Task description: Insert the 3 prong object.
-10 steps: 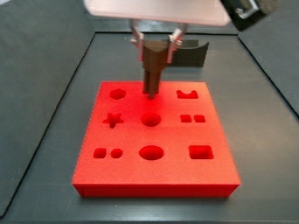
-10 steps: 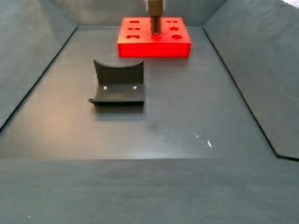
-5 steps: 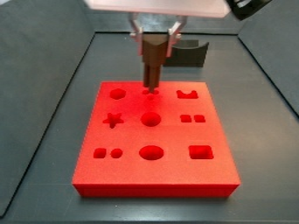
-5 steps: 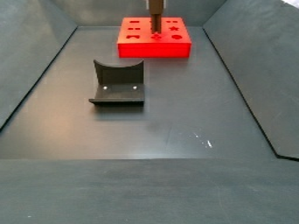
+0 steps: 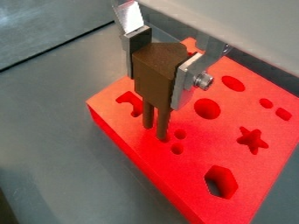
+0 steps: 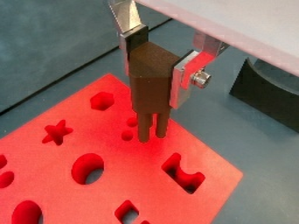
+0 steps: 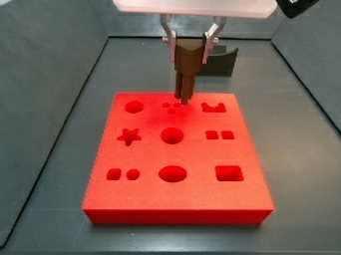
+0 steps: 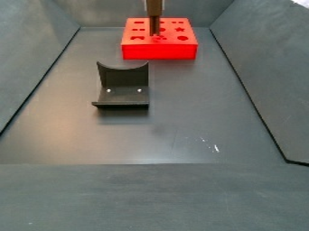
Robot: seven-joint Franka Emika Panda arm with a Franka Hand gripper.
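The 3 prong object (image 5: 156, 86), a dark brown peg with thin prongs pointing down, hangs upright in my gripper (image 5: 159, 77), which is shut on its upper body. It shows in both wrist views (image 6: 149, 83) and in both side views (image 7: 190, 70) (image 8: 154, 8). Its prong tips sit just over the top of the red board (image 7: 173, 205), beside a cluster of three small holes (image 7: 170, 104) near the board's far edge. Whether the tips touch the board (image 5: 239, 162) is unclear. The same small holes (image 6: 128, 132) lie close beside the prongs in a wrist view.
The red board (image 6: 47, 164) (image 8: 157, 51) carries several other cut-outs: a star, circles, a hexagon, a square, a U shape. A dark grey squat block with a curved notch (image 8: 121, 86) stands on the dark floor away from the board, also seen behind it (image 7: 221, 60) (image 6: 264, 87).
My gripper, still holding the peg, has shifted a little to the right and toward the board's far edge in the side view. The board and block have not moved.
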